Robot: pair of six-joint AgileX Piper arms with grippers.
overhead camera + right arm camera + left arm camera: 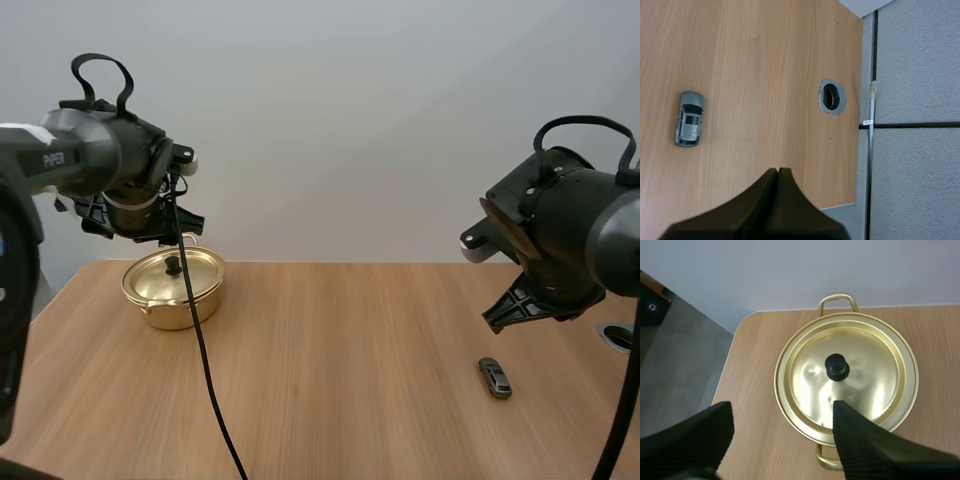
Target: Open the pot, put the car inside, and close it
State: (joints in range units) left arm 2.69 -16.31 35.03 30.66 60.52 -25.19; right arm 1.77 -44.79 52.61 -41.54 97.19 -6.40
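Wood-grain table filled the lower half of the high view. Left arm sat upper left of the frame, right arm at the right edge, both above the surface. Left gripper hung over the gold pot, jaws wide apart, gripping nothing. Right gripper had its fingers pressed together into one wedge, empty, over bare table near its edge. Pot stood left of centre by the table's far edge, lid seated on it. Grey toy car lay lower right of the frame, below the right arm, well apart from the pot. Round metal grommet sat in the table near the car. Black knob stood at the lid's centre
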